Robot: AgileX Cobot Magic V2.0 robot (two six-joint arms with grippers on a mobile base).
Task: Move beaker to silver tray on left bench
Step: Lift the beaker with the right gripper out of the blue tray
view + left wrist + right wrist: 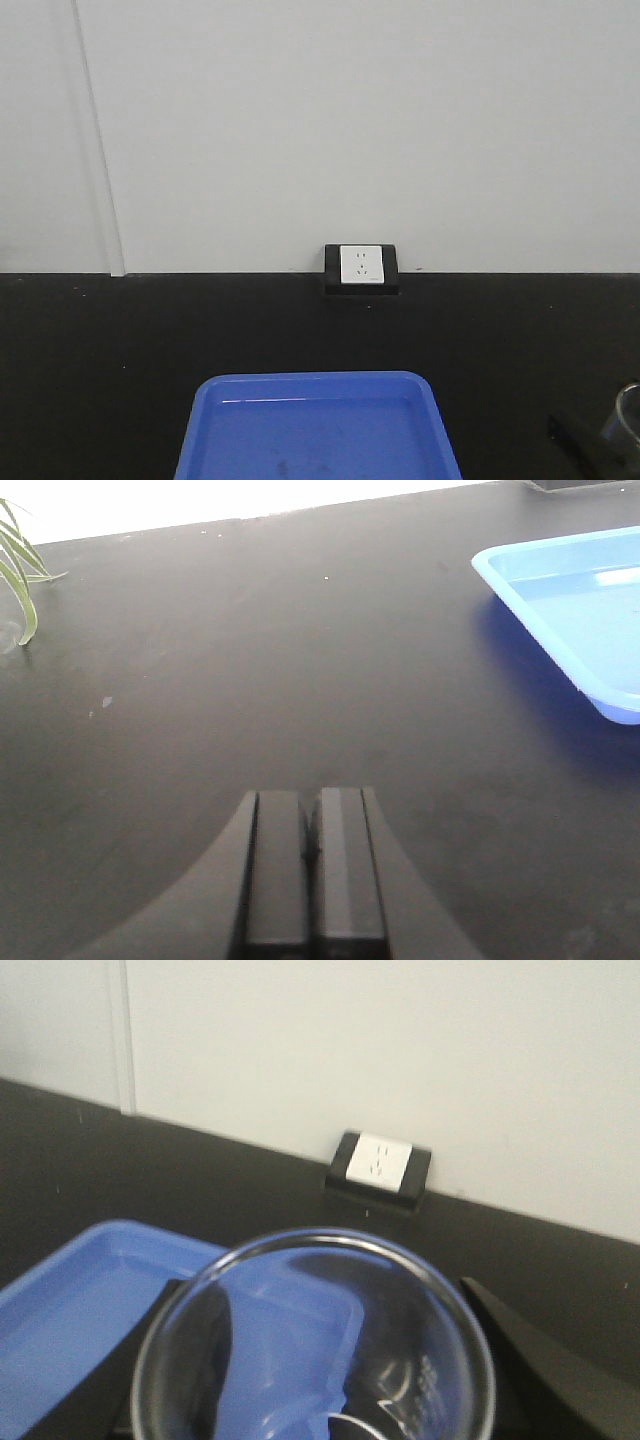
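Note:
The clear beaker (pixel 315 1345) fills the lower half of the right wrist view, its round rim facing the camera. My right gripper (pixel 320 1370) is shut on the beaker, with a dark finger (pixel 515 1350) on either side of the glass. In the front view the beaker (pixel 630 412) and one black finger (pixel 585 447) show at the bottom right corner, to the right of the blue tray. My left gripper (pixel 311 815) is shut and holds nothing, low over the black worktop (pixel 250 680). The silver tray is out of view. I cannot tell whether this worktop is the left bench.
A blue plastic tray (pixel 318 430) lies at the front middle of the black worktop, and also shows as the blue tray (pixel 570 610) and the blue tray (pixel 80 1300). A white socket in a black box (pixel 362 266) sits at the wall. Green leaves (pixel 18 575) hang at the far left.

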